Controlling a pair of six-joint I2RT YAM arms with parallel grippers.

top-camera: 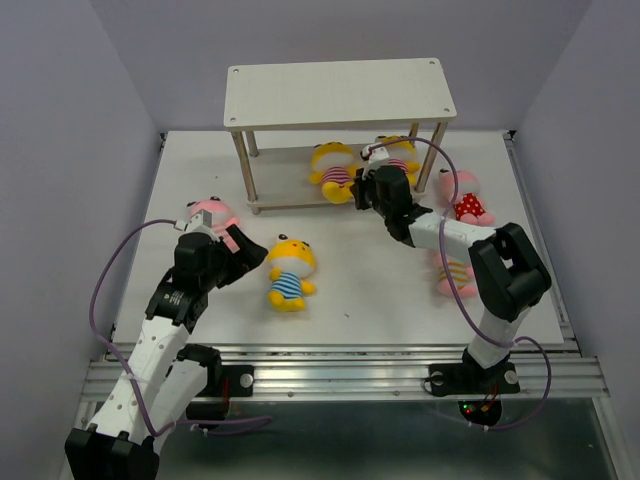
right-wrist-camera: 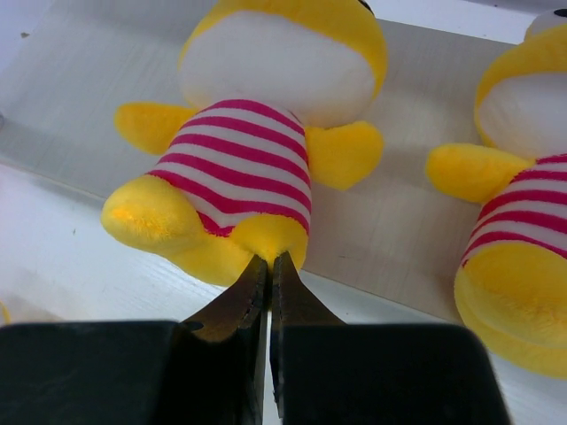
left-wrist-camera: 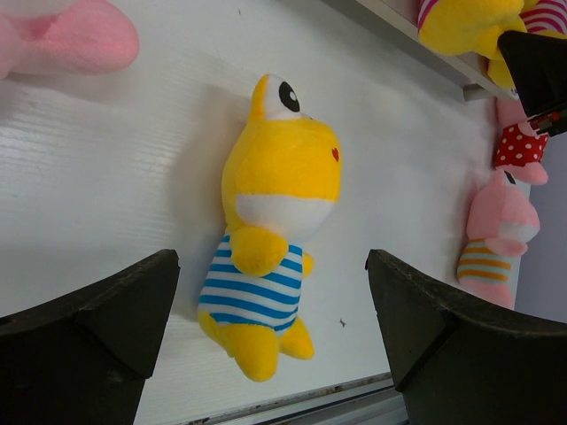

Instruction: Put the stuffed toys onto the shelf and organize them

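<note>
A: Checking the blue-striped yellow toy (top-camera: pixel 290 272) first. Lying where?
B: Flat on its back on the worktop (top-camera: pixel 360 290), left of the middle and nearer the near edge. Head to the far edge, feet to the near edge, so long axis near-to-far.
A: And the left jaws?
B: Spread wide, gripping nothing, hanging just left of that toy, beside a pink toy (top-camera: pixel 208 212) toward the left edge.
A: Right jaws?
B: Pressed closed, tips against one foot of a pink-striped yellow toy (right-wrist-camera: pixel 248 133). Cannot tell whether pinching any plush.
A: Resting where, that one?
B: On the lower board of the shelf (top-camera: pixel 340 92), at the middle of the far edge. Feet at the board's front, head to the far edge. Just beside a second pink-striped yellow toy (right-wrist-camera: pixel 523 239), laid the same way.
A: Anything else?
B: Near the right edge, a polka-dot pink toy (top-camera: pixel 465 200) beside the shelf, and a striped pink toy (top-camera: pixel 445 285) closer to the near edge.
</note>
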